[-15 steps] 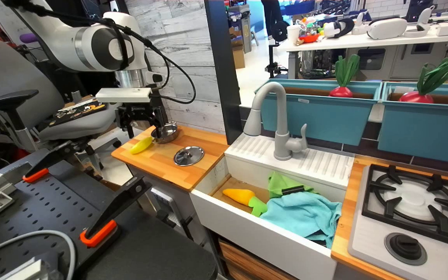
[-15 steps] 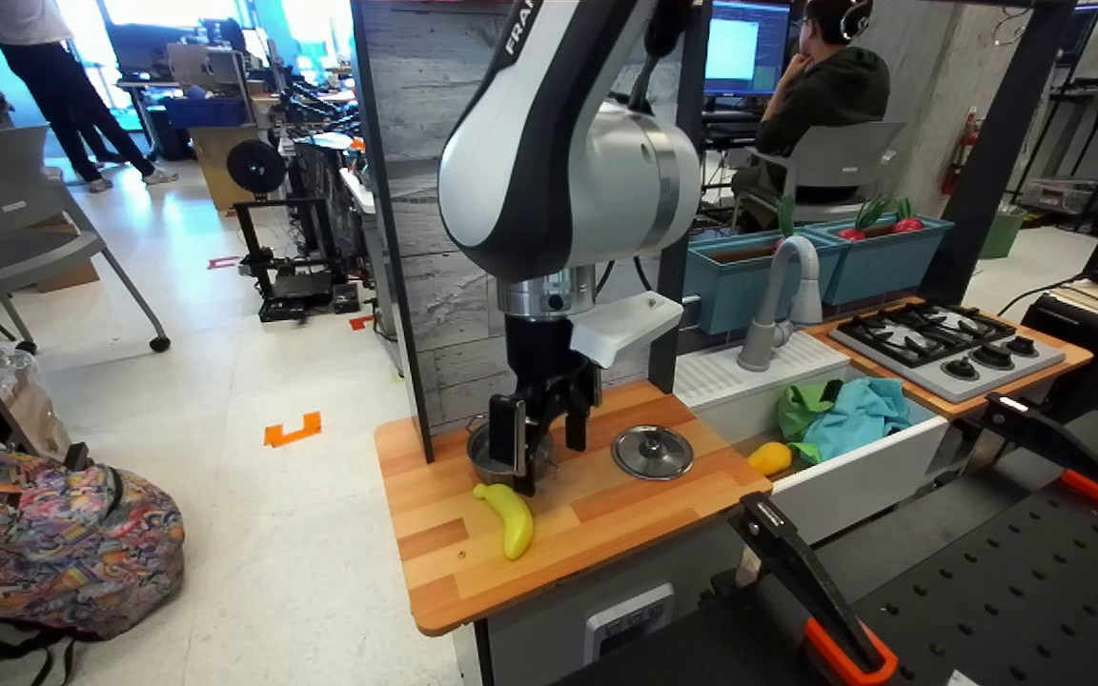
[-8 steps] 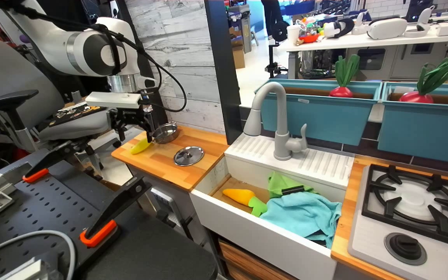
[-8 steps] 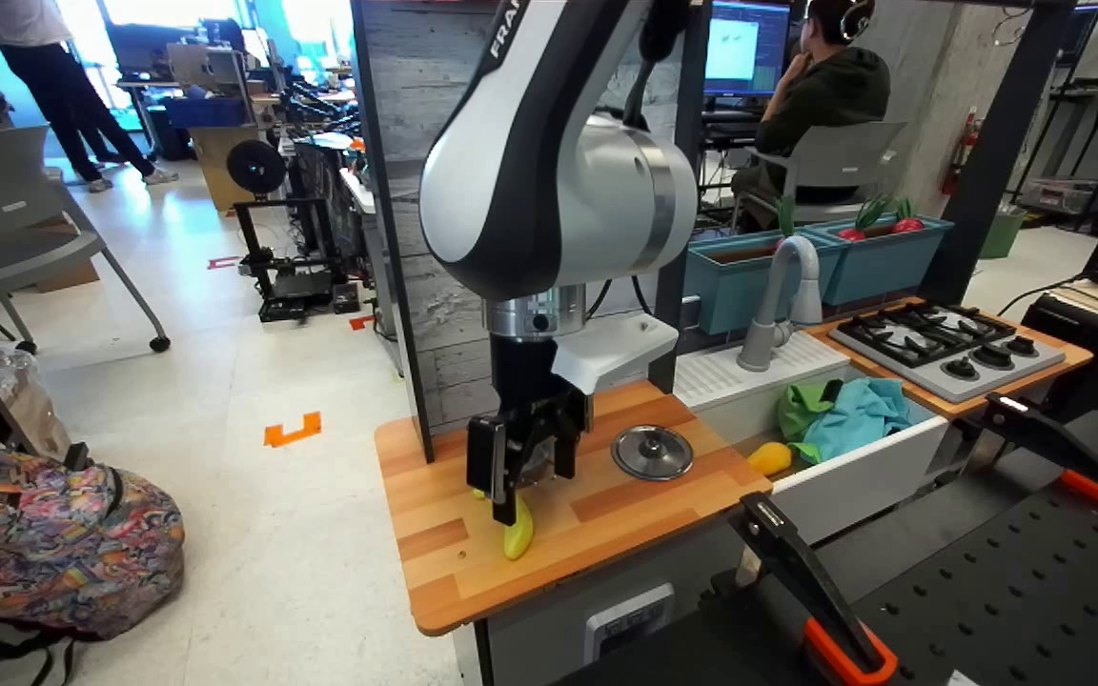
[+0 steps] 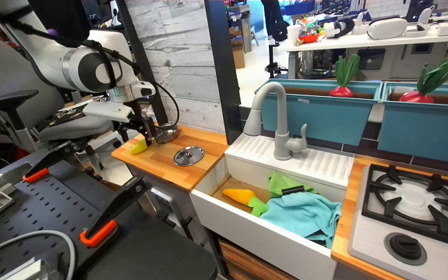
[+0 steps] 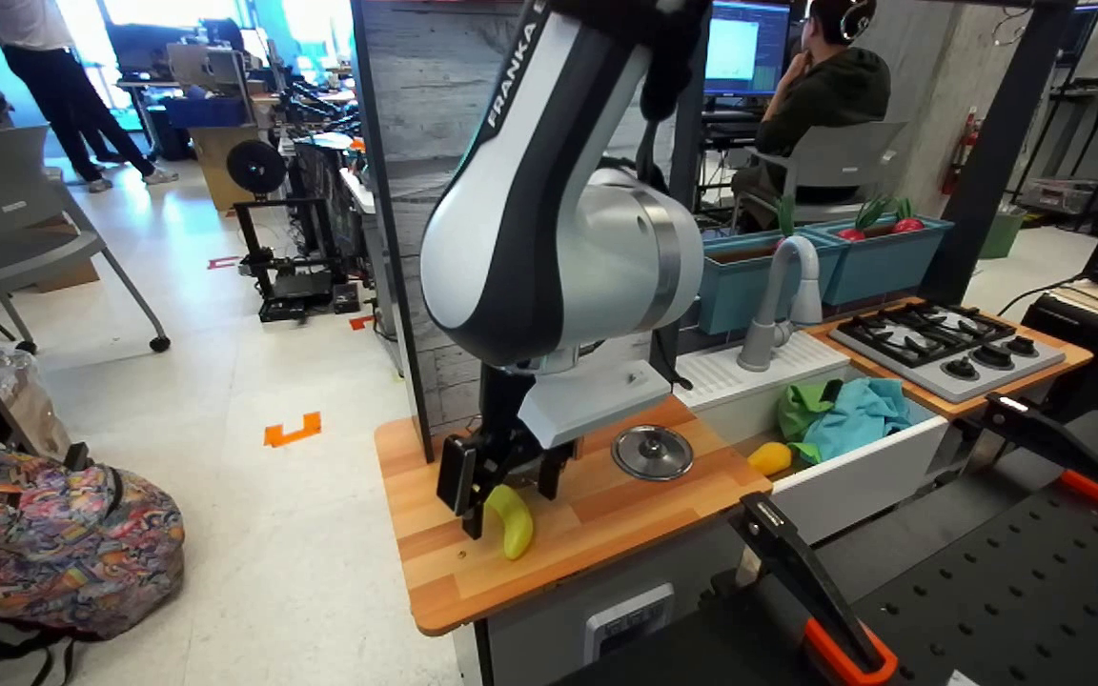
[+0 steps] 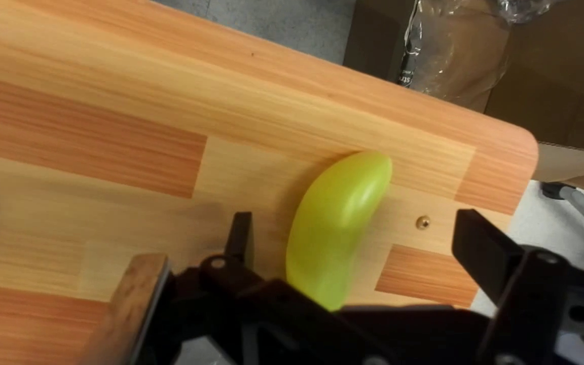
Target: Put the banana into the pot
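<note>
The yellow banana (image 5: 139, 147) lies on the wooden counter near its outer end; it also shows in an exterior view (image 6: 515, 529) and the wrist view (image 7: 335, 223). My gripper (image 6: 511, 513) is open, tilted and low over the banana. In the wrist view the banana lies between the spread fingers, with a visible gap on both sides, closer to the left finger (image 7: 240, 238). The banana's lower end is hidden behind the gripper there. The silvery pot (image 5: 168, 135) stands on the counter just behind the banana and gripper. The arm mostly hides the pot in an exterior view.
A silvery lid (image 5: 188, 156) lies flat on the counter beside the pot. The wooden wall panel (image 5: 185, 58) rises behind. The sink (image 5: 263, 243) with a bulky yellow toy (image 5: 239, 196) and teal cloth (image 5: 303, 214) adjoins the counter. The counter's front edge is close to the banana.
My gripper has moved from above the pot outward and down to the banana. The wrist has tilted. The fingers stay open, and the banana and pot have not moved.
</note>
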